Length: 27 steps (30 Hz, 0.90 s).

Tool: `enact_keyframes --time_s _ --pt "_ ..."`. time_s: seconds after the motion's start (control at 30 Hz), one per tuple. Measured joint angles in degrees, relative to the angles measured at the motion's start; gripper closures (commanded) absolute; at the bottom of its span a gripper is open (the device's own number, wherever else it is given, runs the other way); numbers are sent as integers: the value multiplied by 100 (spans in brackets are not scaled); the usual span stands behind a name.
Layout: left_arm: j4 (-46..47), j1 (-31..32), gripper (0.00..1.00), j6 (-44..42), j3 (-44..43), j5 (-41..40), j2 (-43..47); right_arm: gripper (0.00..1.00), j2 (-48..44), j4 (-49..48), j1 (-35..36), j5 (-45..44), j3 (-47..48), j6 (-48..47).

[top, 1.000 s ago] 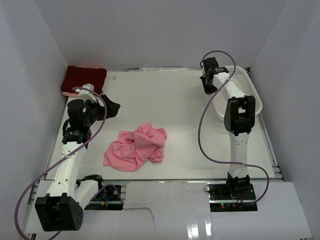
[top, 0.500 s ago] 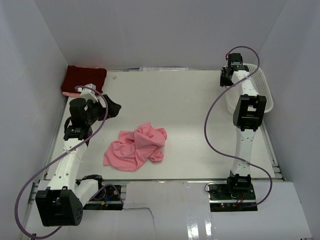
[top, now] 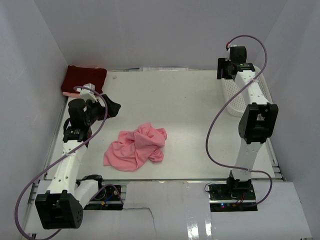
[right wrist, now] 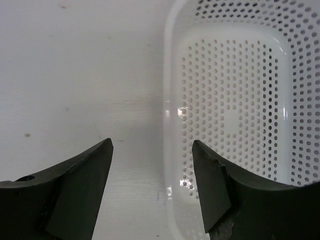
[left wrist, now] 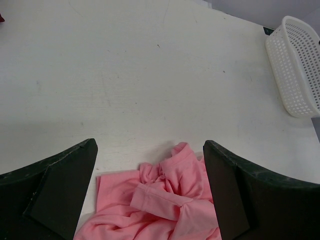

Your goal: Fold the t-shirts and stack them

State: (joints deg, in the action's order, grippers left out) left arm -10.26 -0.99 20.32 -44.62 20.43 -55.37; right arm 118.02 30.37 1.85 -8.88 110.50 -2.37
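Top external view shows the one relation that matters for the coming move: the crumpled, soft-cloth salmon-pink t-shirt (top: pixel 135 147) lies on the white table (top: pixel 180 107), just toward the near edge from the left gripper (top: pixel 112 107) and a little to its right. The black two-finger right gripper (top: pixel 222 70) hangs well apart at the far right corner, over the white plastic mesh basket (top: pixel 232 97). The left arm is plainly the nearer one. The heap's long axis runs diagonally, from its flatter near-left end up to a bunched far-right end. In the left wrist view the shirt fills the lower gap between the two black fingers, so it sits below and slightly back from the fingertips, not ahead of them. A reach for it would probably mean coming down and drawing back. The left jaws stand spread wide with nothing between them. The right jaws are also apart and hold nothing, with the basket's rim and bare table showing through their gap. The pink shirt is unfolded, rumpled into ridges, with one sleeve or hem rolled across its top. The dark maroon t-shirt (top: pixel 84 80), folded into a flat rectangle, rests in the far left corner, apart from the pink one.
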Motion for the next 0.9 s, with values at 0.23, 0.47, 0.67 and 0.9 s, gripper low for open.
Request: enact_keyframes --time_s 0.23,0.47,0.67,0.9 --pt "9 0 2 0 0 2 48 29 -1709 197 605 1163 -863 483" --pt "17 0 2 4 0 90 52 27 -2769 431 1102 2699 -3141 894" --pt "-153 59 2 138 -52 317 57 25 -3119 533 2796 3189 -4498 1008" --pt "-750 186 2 396 -243 271 52 24 -3716 160 3390 3475 -5099 1357"
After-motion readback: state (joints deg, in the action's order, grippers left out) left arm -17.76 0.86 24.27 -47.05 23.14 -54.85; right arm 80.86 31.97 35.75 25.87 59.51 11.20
